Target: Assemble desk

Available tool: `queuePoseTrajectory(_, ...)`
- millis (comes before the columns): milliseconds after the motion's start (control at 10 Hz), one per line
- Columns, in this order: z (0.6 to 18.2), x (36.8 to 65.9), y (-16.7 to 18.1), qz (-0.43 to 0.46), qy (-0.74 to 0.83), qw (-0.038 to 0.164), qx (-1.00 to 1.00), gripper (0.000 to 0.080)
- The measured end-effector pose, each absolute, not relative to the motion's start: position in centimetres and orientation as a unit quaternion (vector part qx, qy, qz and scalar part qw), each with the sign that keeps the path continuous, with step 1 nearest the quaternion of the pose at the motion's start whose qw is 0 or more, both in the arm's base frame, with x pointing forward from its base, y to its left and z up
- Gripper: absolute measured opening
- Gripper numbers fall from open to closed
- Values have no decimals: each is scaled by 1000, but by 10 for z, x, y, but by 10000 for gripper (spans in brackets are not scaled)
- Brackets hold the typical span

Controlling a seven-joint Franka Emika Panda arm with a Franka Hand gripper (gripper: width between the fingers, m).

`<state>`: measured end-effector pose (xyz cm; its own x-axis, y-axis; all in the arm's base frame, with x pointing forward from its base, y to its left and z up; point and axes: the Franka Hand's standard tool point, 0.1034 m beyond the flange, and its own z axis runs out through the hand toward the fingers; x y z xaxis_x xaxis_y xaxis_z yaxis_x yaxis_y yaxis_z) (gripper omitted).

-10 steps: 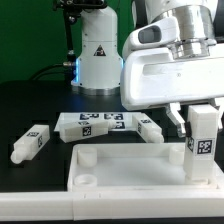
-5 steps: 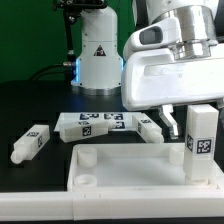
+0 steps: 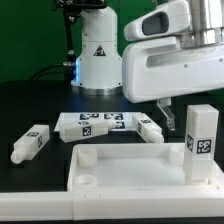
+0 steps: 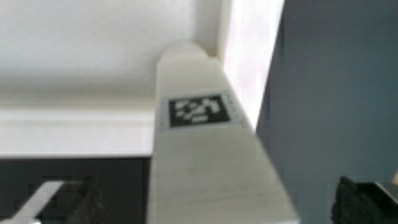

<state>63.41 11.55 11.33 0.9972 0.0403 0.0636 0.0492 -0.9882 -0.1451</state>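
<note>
The white desk panel [image 3: 130, 168] lies at the front of the black table. One white tagged leg [image 3: 202, 143] stands upright on its corner at the exterior view's right. My gripper [image 3: 193, 108] is around the top of that leg and open, with one dark finger [image 3: 165, 112] hanging clear of it. In the wrist view the leg [image 4: 210, 150] runs up the middle with its tag [image 4: 199, 109] showing. The gripper [image 4: 214, 205] straddles it with dark fingertips [image 4: 370, 200] apart from its sides. Three more legs lie loose, one at the left [image 3: 30, 142] and two behind the panel [image 3: 150, 128].
The marker board [image 3: 92, 123] lies behind the panel, between the loose legs. The arm's white base [image 3: 97, 50] stands at the back. A round corner hole [image 3: 85, 181] shows in the panel's near left corner.
The gripper has opened around the upright leg, and its fingers now hang beside the leg's top. The leg stays standing on the panel's corner.
</note>
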Motion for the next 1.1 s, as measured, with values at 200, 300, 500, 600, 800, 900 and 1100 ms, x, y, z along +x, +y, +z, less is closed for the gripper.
queuePoseTrajectory(200,112,636,122,6,-18,78,-997,649)
queuePoseTrajectory(300,112,638,121,2,-12,78,-997,649)
queuePoseTrajectory(500,112,637,121,3,-3,79,-997,518)
queuePoseTrajectory(600,112,638,118,7,42,75,-996,339)
queuePoseTrajectory(800,110,637,114,12,114,74,-991,309)
queuePoseTrajectory(900,110,638,113,5,145,73,-987,305)
queuePoseTrajectory(1100,109,636,112,-6,263,76,-962,303)
